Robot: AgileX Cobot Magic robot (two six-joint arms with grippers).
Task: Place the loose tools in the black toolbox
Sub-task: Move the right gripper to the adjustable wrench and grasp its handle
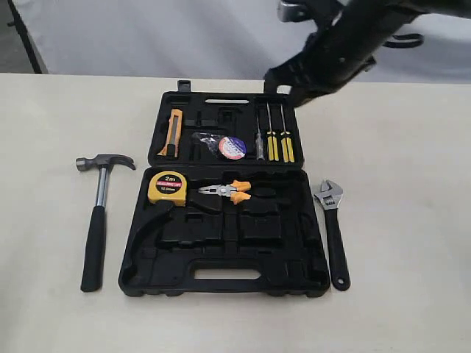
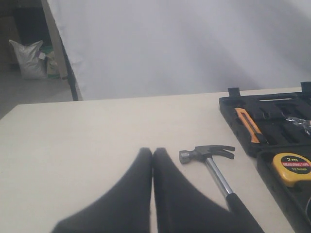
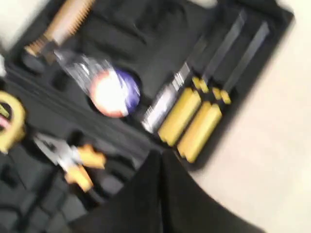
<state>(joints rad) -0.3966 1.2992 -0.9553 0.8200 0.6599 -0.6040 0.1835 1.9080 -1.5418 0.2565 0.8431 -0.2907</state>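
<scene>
The black toolbox lies open in the middle of the table. The claw hammer rests on the table left of it, head away from the front edge. The adjustable wrench lies on the table right of the case. The black tape roll with its blue-white label sits inside the far half. My right gripper hangs shut and empty above the far right corner of the case. In the right wrist view it is near the tape roll. My left gripper is shut and empty, well above the table.
In the case are a yellow tape measure, orange-handled pliers, an orange utility knife and yellow-handled screwdrivers. A white backdrop rises behind the table. In the left wrist view a sack stands on the floor beyond the table.
</scene>
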